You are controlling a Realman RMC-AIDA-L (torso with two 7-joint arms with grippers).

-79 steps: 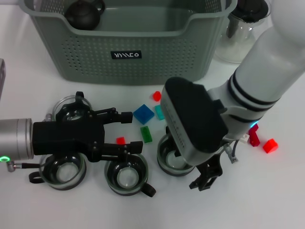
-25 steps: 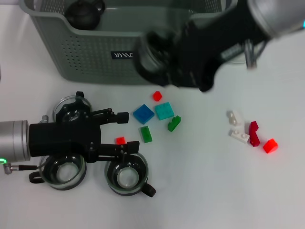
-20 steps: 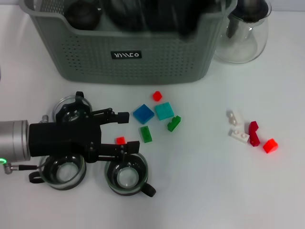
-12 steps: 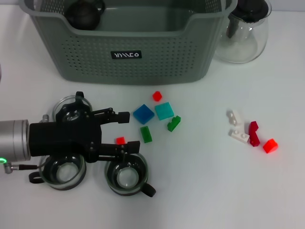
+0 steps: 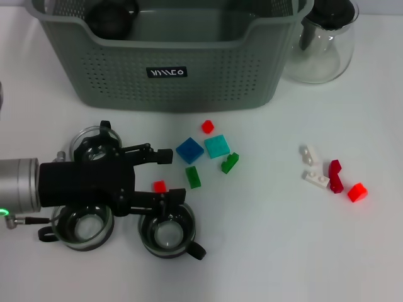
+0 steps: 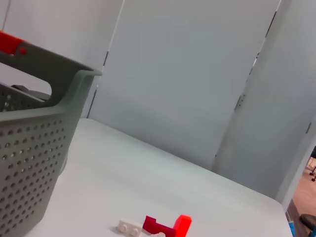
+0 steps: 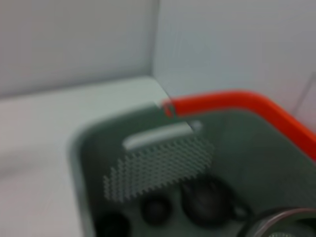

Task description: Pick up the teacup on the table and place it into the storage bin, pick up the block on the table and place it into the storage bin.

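The grey-green storage bin stands at the back of the table. Three glass teacups sit at the front left. My left gripper is open and low over the table between them, with a small red block below its fingers. Blue, teal, green and red blocks lie in front of the bin. My right gripper is out of the head view. Its wrist view looks down into the bin and shows a glass rim at the picture's edge.
A clear glass pitcher with a black lid stands right of the bin. White, dark red and red blocks lie at the right. Dark round objects sit inside the bin. An orange handle shows on the bin's rim.
My right arm lifted a teacup from the table's middle, swung over the bin and left the head view. A green block it hid now shows. The left arm has stayed put.
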